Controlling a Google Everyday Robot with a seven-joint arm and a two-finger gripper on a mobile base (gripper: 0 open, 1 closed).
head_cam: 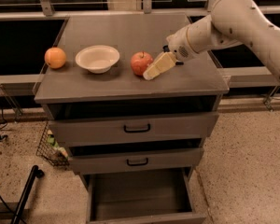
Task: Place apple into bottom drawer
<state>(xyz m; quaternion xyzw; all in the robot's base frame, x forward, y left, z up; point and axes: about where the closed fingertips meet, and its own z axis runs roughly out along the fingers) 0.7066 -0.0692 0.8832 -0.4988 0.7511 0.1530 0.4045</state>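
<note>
Camera view shows, nearest, the wide grey bottom drawer pulled out, under two shallower closed grey drawers with black handles. On the flat grey cabinet top above them, the small red apple with yellowish patches sits near the front edge. The cream two-finger gripper is just to the right of it, low and tilted, perhaps touching; whether it is wide or narrow I cannot tell. To grasp well, I think it should straddle the apple at the widest part and not push it toward the white round bowl or the plain orange fruit further left.
</note>
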